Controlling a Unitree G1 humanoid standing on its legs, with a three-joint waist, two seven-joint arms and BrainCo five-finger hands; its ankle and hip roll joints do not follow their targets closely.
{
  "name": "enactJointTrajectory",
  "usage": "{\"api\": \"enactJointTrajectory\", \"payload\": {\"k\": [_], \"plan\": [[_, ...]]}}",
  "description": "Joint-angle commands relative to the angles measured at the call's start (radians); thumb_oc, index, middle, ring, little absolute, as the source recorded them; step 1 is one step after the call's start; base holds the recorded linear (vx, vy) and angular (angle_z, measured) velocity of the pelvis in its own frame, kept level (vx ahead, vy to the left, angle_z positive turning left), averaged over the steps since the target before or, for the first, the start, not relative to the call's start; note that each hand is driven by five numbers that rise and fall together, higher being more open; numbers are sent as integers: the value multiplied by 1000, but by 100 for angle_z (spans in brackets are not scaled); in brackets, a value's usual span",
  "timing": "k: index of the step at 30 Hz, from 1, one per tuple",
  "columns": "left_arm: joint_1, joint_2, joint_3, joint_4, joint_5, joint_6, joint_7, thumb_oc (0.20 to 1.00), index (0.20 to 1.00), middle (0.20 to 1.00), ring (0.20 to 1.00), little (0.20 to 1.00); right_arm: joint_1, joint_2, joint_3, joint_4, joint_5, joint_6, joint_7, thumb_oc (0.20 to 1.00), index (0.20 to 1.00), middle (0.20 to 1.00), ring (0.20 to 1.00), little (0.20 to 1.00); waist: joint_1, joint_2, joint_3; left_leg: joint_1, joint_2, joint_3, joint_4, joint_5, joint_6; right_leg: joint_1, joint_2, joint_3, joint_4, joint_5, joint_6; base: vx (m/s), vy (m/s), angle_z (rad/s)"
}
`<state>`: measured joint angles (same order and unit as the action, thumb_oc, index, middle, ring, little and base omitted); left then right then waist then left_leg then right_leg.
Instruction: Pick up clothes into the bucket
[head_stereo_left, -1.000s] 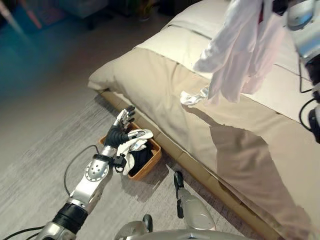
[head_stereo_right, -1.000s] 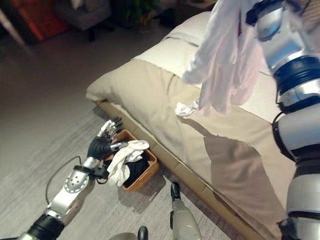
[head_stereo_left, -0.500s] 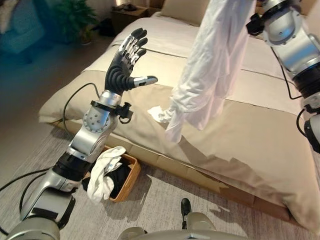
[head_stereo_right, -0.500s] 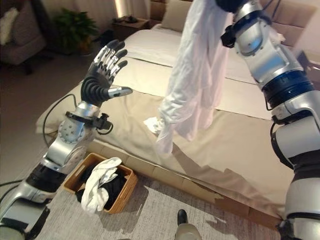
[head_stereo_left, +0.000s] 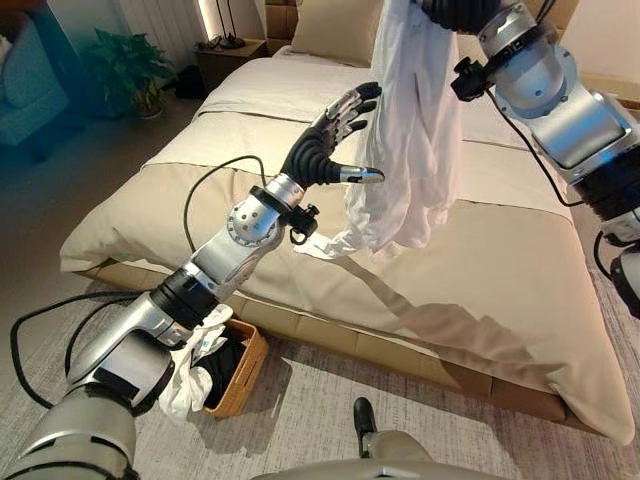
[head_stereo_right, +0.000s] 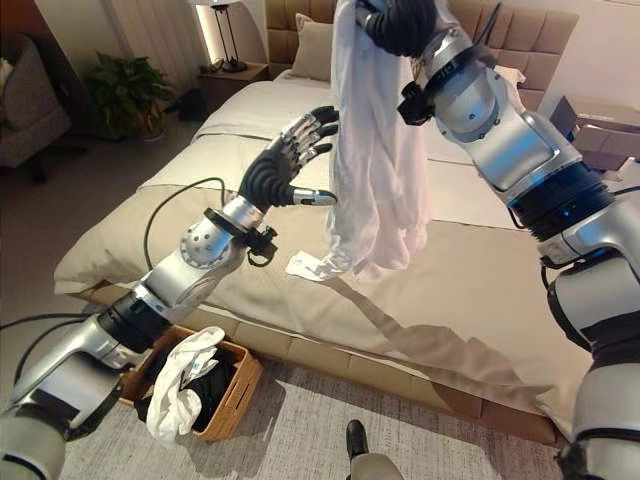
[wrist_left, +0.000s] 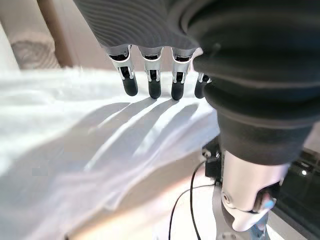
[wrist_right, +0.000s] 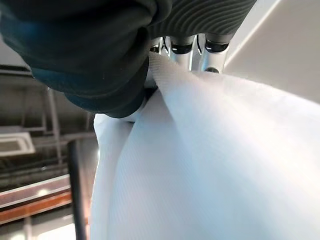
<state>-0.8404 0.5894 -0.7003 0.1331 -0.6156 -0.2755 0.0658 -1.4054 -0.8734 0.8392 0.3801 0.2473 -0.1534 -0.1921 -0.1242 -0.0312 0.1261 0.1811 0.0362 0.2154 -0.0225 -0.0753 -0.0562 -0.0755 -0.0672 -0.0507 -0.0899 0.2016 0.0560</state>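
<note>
A long white garment (head_stereo_left: 415, 130) hangs over the bed from my raised right hand (head_stereo_right: 400, 22), whose fingers (wrist_right: 185, 50) are curled round its top. One sleeve end (head_stereo_left: 325, 245) trails on the beige bedspread. My left hand (head_stereo_left: 325, 145) is stretched out beside the garment at mid height, fingers (wrist_left: 150, 75) straight and thumb out, close to the white cloth (wrist_left: 75, 150) without gripping it. The brown wicker basket (head_stereo_right: 238, 388) stands on the floor by the bed's near edge, holding a white cloth (head_stereo_right: 180, 385) and dark clothes.
The wide bed (head_stereo_left: 480, 280) fills the middle, with a pillow (head_stereo_left: 340, 25) at its head. A nightstand (head_stereo_left: 225, 55), a potted plant (head_stereo_left: 125, 70) and an armchair (head_stereo_right: 25, 110) stand at the far left. A grey rug (head_stereo_right: 300, 440) lies before the bed.
My left arm rose from the basket and reached across to the hanging garment. The right hand kept its hold on the garment. The camera view tilted up toward the bed's head.
</note>
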Motion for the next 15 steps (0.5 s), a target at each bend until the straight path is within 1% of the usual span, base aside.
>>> {"api": "enactJointTrajectory", "payload": {"k": [1, 6, 8, 9, 12, 15], "plan": [[-84, 19, -25, 72, -4, -13, 16, 1000, 1000, 1000, 1000, 1000, -54, -30, -25, -35, 50, -62, -13, 200, 200, 200, 200, 200, 16, -29, -51, -96, -7, -35, 27, 46, -12, 140, -43, -51, 16, -132, 103, 0, 0, 0], [-102, -43, -34, 156, 45, -2, 42, 1000, 1000, 1000, 1000, 1000, -43, -23, -38, -96, 65, -76, -11, 200, 200, 200, 200, 200, 13, -24, -50, -86, -5, -38, 21, 48, -14, 150, -39, -58, 16, -137, 98, 13, -6, 2], [-103, -57, -38, 167, 35, -1, 41, 1000, 1000, 1000, 1000, 1000, -40, -21, -41, -109, 73, -76, -8, 200, 200, 200, 200, 200, 12, -23, -50, -85, -3, -38, 21, 48, -14, 152, -40, -63, 16, -137, 98, 12, -3, 2], [-117, -80, -54, 177, 10, 2, 31, 1000, 1000, 1000, 1000, 1000, -37, -18, -42, -125, 77, -76, -9, 200, 200, 200, 200, 200, 9, -21, -52, -81, -3, -42, 16, 50, -15, 157, -39, -65, 15, -139, 97, 23, -1, 7], [-138, -95, -86, 174, -31, 10, 9, 1000, 1000, 1000, 1000, 1000, -26, -19, -48, -158, 90, -81, -4, 200, 200, 200, 200, 200, 6, -15, -54, -75, -4, -47, 10, 51, -16, 162, -39, -71, 15, -141, 96, 21, 10, 6], [-159, -109, -92, 195, 0, 22, 26, 1000, 1000, 1000, 1000, 1000, 9, -28, -72, -209, 90, -79, 1, 200, 200, 200, 200, 200, 8, -14, -56, -71, -5, -55, 3, 52, -16, 169, -40, -78, 14, -144, 95, 7, 8, 4]]}}
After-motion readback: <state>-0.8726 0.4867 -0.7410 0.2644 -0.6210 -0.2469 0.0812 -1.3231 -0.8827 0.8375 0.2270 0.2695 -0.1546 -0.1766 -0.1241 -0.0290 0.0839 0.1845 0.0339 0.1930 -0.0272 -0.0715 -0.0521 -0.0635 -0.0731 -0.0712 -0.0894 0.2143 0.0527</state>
